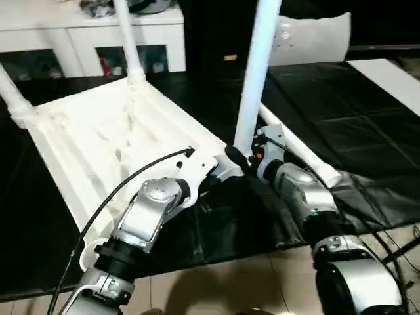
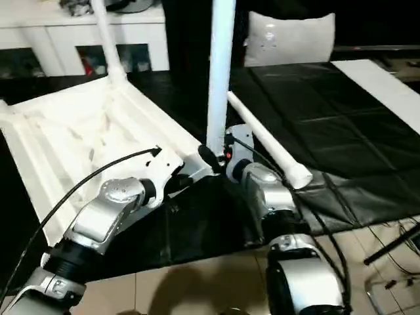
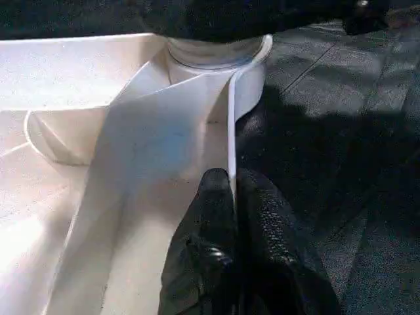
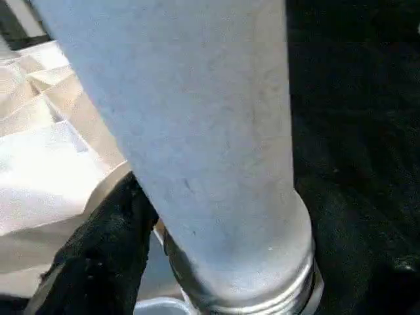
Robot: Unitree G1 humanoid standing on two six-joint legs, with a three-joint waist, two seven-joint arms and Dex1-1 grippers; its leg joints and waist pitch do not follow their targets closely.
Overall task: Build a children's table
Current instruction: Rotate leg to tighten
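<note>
1. Children's table top (image 1: 98,144), the largest piece, lies upside down on the black sheet (image 1: 341,111) that covers the work table; its white plastic underside is ribbed, with a thin raised rim and round corner sockets.
2. Two legs already stand in the far corners: one (image 1: 130,39) at the back corner, another (image 1: 10,92) at the left edge. Both are long, round, tapered and smooth.
3. A third leg (image 1: 256,72) stands upright at the near corner socket (image 3: 213,56), its threaded collar sitting at the socket mouth in the right wrist view. The step in hand looks like seating this leg.
4. A fourth leg (image 1: 302,154) lies loose on the sheet, just beside the right forearm.
5. The right pincer (image 1: 244,156) is at the base of the upright leg; one black finger presses its side, and the hold appears closed around it, though the second finger is hidden.
6. The left pincer (image 3: 231,190) is clamped on the thin rim of the top, near that socket, steadying it.
7. Next, I judge, the leg needs turning or pushing straight down until the collar sinks fully; a tilt could jam the thread.
</note>
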